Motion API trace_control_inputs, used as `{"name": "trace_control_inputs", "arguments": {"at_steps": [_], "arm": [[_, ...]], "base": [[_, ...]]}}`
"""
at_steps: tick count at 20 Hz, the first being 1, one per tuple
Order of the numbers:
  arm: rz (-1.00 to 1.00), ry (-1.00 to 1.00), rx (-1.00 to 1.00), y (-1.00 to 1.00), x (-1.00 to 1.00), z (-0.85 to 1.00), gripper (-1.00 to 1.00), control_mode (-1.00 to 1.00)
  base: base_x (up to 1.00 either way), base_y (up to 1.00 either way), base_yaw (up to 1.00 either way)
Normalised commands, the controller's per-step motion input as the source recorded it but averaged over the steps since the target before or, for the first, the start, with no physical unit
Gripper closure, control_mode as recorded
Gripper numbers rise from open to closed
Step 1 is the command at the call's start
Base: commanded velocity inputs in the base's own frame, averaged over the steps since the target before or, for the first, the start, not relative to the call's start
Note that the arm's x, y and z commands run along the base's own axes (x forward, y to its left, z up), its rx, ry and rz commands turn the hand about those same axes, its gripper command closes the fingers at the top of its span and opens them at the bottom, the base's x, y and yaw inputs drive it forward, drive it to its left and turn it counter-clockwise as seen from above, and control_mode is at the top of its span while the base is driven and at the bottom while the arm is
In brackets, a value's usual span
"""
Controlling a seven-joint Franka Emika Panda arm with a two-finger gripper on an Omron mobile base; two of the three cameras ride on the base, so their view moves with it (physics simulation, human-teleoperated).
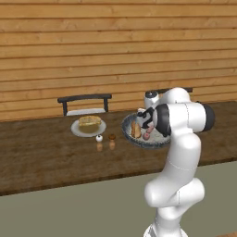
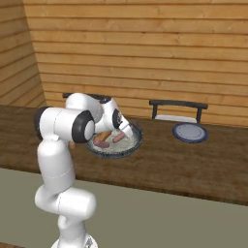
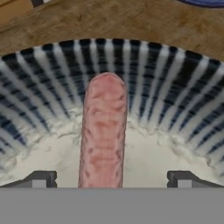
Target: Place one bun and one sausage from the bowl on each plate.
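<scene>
The wide dark-rimmed bowl (image 1: pixel 153 144) (image 2: pixel 114 155) (image 3: pixel 131 57) sits on the wooden table. My gripper (image 1: pixel 146 126) (image 2: pixel 128 131) (image 3: pixel 112 181) is lowered into it and is open. In the hand view one pink sausage (image 3: pixel 103 131) (image 2: pixel 118 137) lies lengthwise between my two fingertips (image 3: pixel 41 179), untouched. A second sausage (image 2: pixel 101 144) (image 1: pixel 147 135) and a brown bun (image 1: pixel 135 130) (image 2: pixel 103 136) lie beside it in the bowl. Left of the bowl, the pale grey plate (image 1: pixel 76 131) carries a bun (image 1: pixel 90 121). To the right, the bluish plate (image 2: pixel 190 132) holds nothing.
Two small shakers (image 1: pixel 99 141) (image 1: pixel 112 140) stand between the pale plate and the bowl. Dark chair backs (image 1: pixel 84 98) (image 2: pixel 178 104) rise behind the table in front of the wooden plank wall. My arm's elbow (image 1: pixel 185 118) hangs over the table's near edge.
</scene>
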Motion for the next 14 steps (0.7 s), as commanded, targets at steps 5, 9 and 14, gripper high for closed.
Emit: {"name": "trace_control_inputs", "arguments": {"at_steps": [5,9,14], "arm": [[0.00,0.00,0.00,0.00,0.00,-0.14,-1.00,-1.00],[0.00,0.00,0.00,0.00,0.00,-0.12,-1.00,-1.00],[0.00,0.00,0.00,0.00,0.02,-0.15,1.00,-1.00]], "base": [[0.00,0.00,0.00],[0.00,0.00,0.00],[0.00,0.00,0.00]]}}
